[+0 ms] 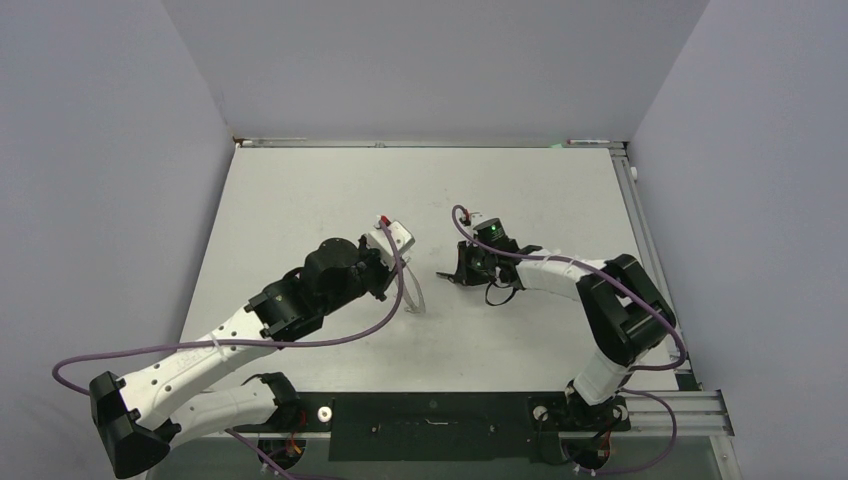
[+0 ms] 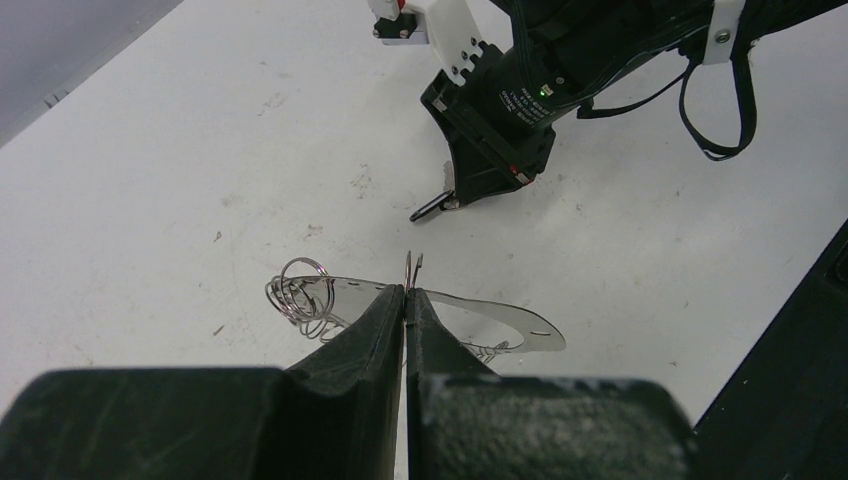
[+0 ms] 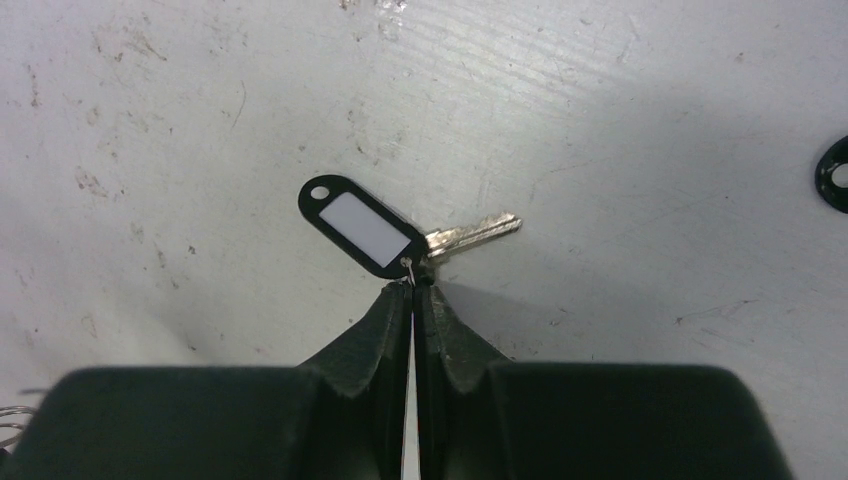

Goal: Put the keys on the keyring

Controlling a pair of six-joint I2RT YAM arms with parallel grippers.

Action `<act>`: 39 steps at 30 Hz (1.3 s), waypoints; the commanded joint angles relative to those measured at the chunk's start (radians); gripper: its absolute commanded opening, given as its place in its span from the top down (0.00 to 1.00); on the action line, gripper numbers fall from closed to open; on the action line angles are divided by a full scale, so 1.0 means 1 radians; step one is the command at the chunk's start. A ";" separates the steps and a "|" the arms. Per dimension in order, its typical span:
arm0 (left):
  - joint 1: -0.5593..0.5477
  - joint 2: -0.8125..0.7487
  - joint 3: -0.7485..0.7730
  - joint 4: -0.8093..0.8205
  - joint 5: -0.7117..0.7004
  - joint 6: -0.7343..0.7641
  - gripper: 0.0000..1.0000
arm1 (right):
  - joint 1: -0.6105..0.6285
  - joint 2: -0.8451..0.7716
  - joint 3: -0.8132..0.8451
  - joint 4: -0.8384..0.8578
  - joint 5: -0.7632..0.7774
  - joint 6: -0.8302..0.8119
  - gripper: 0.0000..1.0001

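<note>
My left gripper (image 2: 405, 292) is shut on the rim of the keyring (image 2: 520, 325), a thin grey metal hoop held edge-on high above the table, with a bunch of wire loops (image 2: 300, 290) at its left end. In the top view that gripper (image 1: 401, 263) sits mid-table. My right gripper (image 3: 412, 283) is shut where a silver key (image 3: 475, 233) joins a black tag with a white label (image 3: 360, 225), low over the table. The left wrist view shows the right gripper (image 2: 450, 195) a short way beyond the hoop, the tag (image 2: 430, 207) sticking out of it.
A black ring-shaped piece (image 3: 835, 175) lies at the right edge of the right wrist view, cut off by the frame. A loose black cable loop (image 2: 715, 120) hangs from the right arm. The white table (image 1: 300, 200) is scuffed, with walls on three sides.
</note>
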 commanded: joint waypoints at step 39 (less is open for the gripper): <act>-0.007 -0.032 -0.024 0.131 0.154 0.017 1.00 | 0.174 -0.616 0.150 -0.296 -0.161 -0.305 0.95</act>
